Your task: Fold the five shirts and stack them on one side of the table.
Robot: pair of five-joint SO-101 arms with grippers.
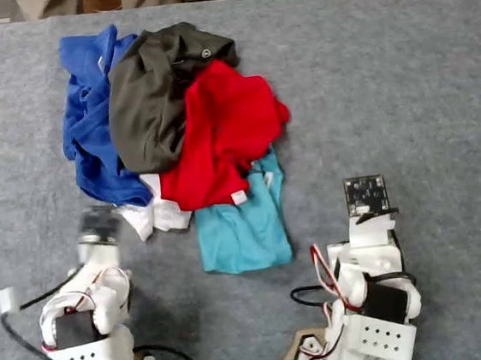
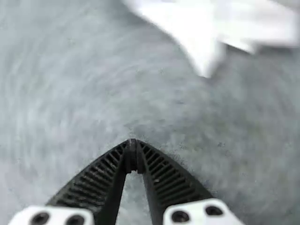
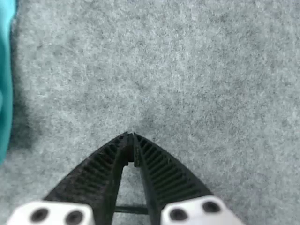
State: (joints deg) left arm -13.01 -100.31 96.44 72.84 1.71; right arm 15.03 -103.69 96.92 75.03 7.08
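Observation:
Several shirts lie heaped on the grey table: a blue shirt (image 1: 88, 119) at the far left, a dark grey one (image 1: 154, 94) on top, a red one (image 1: 227, 130) in the middle, a teal one (image 1: 245, 222) nearest the arms, and a white one (image 1: 153, 211) poking out underneath. My left gripper (image 2: 132, 149) is shut with nothing in it, above bare table just short of the white shirt (image 2: 211, 23). Over bare table to the right of the teal shirt (image 3: 5, 70), my right gripper (image 3: 130, 140) is shut and holds nothing.
The left arm (image 1: 96, 281) stands at the near left and the right arm (image 1: 369, 252) at the near right. Bare grey felt (image 1: 403, 85) stretches across the right half of the table. The table's far edge runs along the top of the high view.

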